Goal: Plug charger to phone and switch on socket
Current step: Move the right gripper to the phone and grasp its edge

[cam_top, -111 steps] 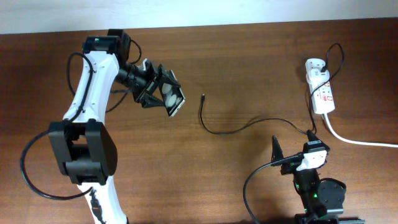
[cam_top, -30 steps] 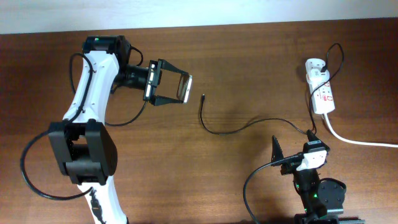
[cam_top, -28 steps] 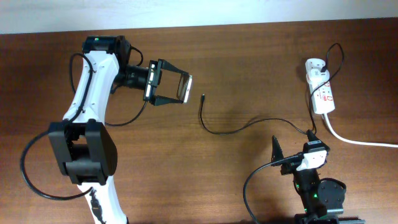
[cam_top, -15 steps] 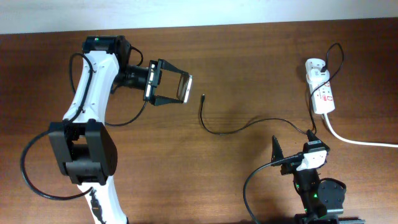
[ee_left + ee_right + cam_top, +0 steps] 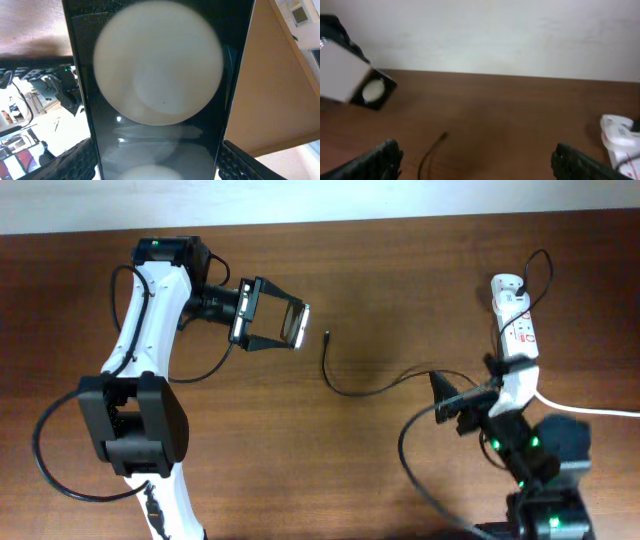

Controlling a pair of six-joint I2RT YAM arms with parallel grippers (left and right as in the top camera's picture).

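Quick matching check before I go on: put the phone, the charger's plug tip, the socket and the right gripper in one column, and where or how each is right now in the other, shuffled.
1. phone
2. charger plug tip
3. socket
4. right gripper

A. open, holding nothing
B. on the right side of the table, adapter plugged at its far end
C. clamped in the left gripper
D. lying free on the table, just right of the phone

Pairs: 1-C, 2-D, 3-B, 4-A
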